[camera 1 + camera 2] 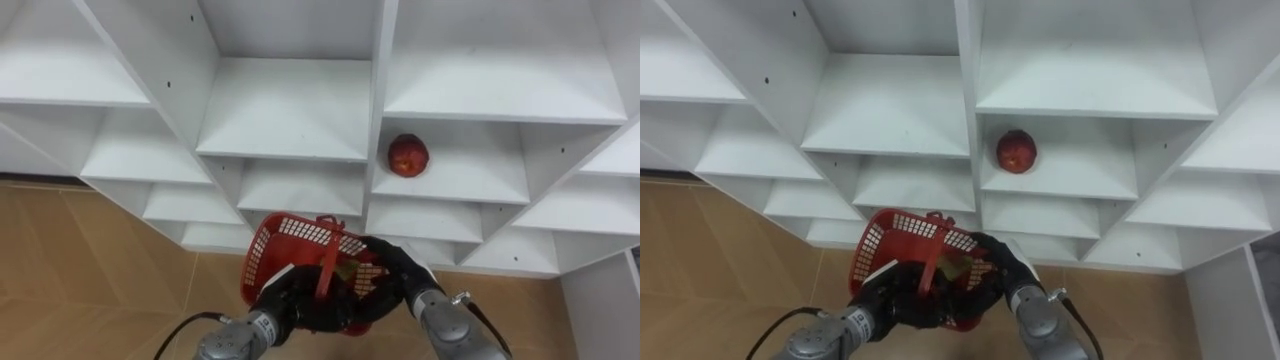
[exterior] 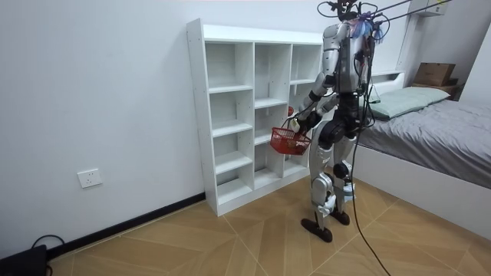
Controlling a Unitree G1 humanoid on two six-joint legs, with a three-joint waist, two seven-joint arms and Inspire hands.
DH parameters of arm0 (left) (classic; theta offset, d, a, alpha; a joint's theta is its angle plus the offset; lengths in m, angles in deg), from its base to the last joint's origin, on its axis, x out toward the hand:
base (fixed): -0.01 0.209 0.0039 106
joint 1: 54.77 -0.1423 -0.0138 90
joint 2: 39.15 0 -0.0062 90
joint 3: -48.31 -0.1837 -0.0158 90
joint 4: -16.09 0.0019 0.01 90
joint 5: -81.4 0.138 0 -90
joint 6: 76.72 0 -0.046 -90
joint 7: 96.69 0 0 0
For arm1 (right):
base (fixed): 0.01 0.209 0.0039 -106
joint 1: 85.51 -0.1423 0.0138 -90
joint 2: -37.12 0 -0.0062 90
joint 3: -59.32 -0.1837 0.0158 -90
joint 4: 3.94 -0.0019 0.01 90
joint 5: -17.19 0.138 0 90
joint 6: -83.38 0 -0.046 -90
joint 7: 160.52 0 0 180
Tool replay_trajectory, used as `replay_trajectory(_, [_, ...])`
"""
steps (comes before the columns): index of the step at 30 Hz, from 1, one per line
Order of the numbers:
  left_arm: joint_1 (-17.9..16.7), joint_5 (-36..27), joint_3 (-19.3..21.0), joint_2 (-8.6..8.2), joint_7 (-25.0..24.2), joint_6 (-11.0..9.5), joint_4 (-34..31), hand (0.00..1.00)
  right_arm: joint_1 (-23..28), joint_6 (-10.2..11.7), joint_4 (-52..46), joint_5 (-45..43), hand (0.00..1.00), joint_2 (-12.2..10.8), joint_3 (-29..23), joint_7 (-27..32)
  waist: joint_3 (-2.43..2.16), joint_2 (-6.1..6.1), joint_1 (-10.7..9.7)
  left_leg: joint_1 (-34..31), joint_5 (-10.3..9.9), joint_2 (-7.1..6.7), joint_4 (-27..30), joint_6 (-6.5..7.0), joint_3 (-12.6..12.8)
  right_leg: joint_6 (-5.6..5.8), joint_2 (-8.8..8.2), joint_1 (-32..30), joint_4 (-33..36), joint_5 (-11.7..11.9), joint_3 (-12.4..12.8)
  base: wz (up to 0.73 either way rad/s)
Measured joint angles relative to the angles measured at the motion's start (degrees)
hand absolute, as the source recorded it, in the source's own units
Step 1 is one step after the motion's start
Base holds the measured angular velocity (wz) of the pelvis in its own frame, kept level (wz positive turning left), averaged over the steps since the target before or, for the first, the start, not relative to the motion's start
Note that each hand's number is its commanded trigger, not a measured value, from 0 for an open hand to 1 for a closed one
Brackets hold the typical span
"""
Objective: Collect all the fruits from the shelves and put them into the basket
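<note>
A red apple (image 1: 407, 155) lies on a shelf in the right column of the white closet (image 1: 285, 110), above and to the right of my hands. Low in the eye views I hold a red mesh basket (image 1: 285, 245), its handle (image 1: 327, 262) standing up. My left hand (image 1: 288, 303) holds the basket by its handle. From the right, my right hand (image 1: 398, 272) reaches over the rim, and its fingers are hidden inside. Something pale yellow (image 1: 349, 270) shows in the basket by that hand. In the room view I stand facing the closet with the basket (image 2: 290, 141) at waist height.
The other closet compartments in view hold nothing. Wooden floor (image 1: 90, 260) lies below the closet. In the room view a bed (image 2: 437, 130) stands behind me on the room view's right, and a wall socket (image 2: 90, 178) sits left of the closet.
</note>
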Motion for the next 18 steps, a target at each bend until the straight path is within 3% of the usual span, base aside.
replay_trajectory(13, [0.2, 0.0, 0.1, 0.05, -0.2, 0.1, 0.0, 1.00, 0.0, 0.0, -0.1, 0.5, 0.00, 0.2, 0.0, -0.6, -0.03, 0.04, -0.2, -0.5, 0.0, 0.00, 0.4, 0.00, 0.2, -0.03, -0.03, -0.3, 0.0, 0.0, -0.1, 0.00])
replay_trajectory(18, [-0.1, 0.0, 0.1, 0.06, -0.2, 0.1, 0.0, 1.00, 0.1, 0.0, -0.2, 0.1, 0.00, 0.5, 1.0, -0.6, 0.02, -0.68, 0.0, 0.1, 0.0, 0.02, 0.3, 0.00, 1.3, -0.03, -0.01, -0.1, 0.1, 0.0, 0.3, -0.08])
